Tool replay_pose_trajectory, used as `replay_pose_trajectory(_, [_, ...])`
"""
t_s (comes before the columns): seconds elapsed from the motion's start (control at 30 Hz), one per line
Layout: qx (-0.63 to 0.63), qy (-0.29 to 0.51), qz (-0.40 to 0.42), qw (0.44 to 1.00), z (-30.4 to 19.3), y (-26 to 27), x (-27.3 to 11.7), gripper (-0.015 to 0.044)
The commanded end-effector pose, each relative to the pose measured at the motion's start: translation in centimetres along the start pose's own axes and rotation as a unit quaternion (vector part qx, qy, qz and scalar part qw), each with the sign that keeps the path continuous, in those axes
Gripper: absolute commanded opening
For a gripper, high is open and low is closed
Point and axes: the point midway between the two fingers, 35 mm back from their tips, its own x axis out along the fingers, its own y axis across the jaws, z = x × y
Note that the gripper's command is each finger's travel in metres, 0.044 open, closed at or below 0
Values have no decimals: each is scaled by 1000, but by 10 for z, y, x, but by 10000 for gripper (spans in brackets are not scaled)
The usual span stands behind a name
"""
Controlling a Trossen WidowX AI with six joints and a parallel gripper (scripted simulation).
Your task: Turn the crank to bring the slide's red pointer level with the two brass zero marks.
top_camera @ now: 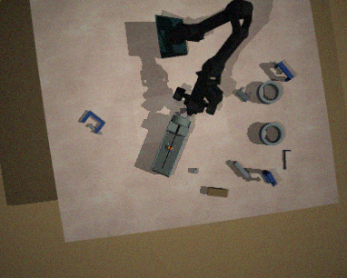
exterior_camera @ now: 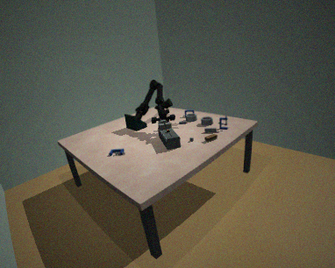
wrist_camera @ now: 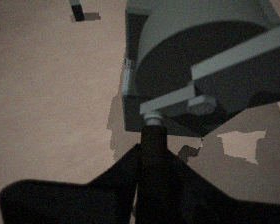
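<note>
Crank (wrist_camera: 168, 101) beside machine's edge (wrist_camera: 125, 112)

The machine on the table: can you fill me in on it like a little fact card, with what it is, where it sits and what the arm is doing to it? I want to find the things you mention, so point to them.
machine: grey box (top_camera: 160, 164) (exterior_camera: 172, 142) with a long slot on top
pointer: red (top_camera: 170, 148), about mid-slot; exact level cannot be told
crank: at the end nearest the arm
end effector (top_camera: 186, 114) (wrist_camera: 149, 150): closed on the crank handle (wrist_camera: 153, 119)
beside it: small grey block (top_camera: 195, 171) (exterior_camera: 191, 139)
</note>
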Motion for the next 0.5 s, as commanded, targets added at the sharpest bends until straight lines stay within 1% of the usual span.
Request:
replay_pose_trajectory(0.0, [-2, -5, 8, 1000, 5, 6, -5, 0])
replay_pose_trajectory(0.47, [-2, -5, 8, 1000, 12, 9, -13, 0])
